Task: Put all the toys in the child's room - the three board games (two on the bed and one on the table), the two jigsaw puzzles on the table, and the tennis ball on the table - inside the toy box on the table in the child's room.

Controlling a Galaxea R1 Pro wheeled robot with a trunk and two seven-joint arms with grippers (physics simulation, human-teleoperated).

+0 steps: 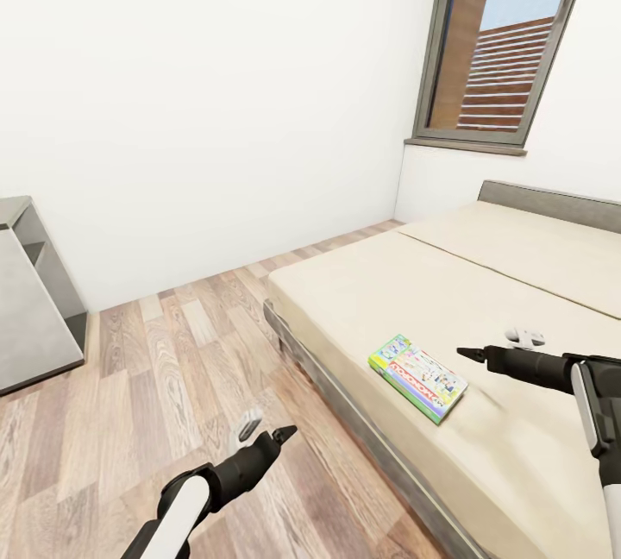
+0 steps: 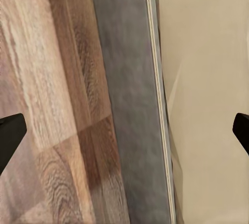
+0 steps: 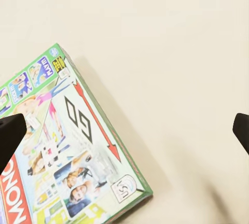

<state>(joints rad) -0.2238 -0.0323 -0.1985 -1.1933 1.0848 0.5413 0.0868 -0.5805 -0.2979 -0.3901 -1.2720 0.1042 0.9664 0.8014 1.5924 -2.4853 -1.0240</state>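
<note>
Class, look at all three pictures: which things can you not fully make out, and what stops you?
- Board game: right wrist view, cut by the frame edge; its red title is incomplete.
- Bed: head view, far side runs off the frame.
- Grey furniture: head view, cut by the left edge.
- Left gripper: left wrist view, just finger tips at the edges.

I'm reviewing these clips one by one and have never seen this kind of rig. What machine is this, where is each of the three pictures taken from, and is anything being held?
This is a simulated two-armed wheeled robot in a bedroom. The wide picture comes from a camera on its head, looking down over both arms. A green-edged board game lies flat on the beige bed, near its edge. The right hand hovers over the mattress beside the game; the left hand hangs over the wood floor.

The other two pictures come from cameras on the wrists, looking along the fingers. The left one sees the floor and the bed's grey frame; the right one looks down on the game. Both hands are open and hold nothing.
</note>
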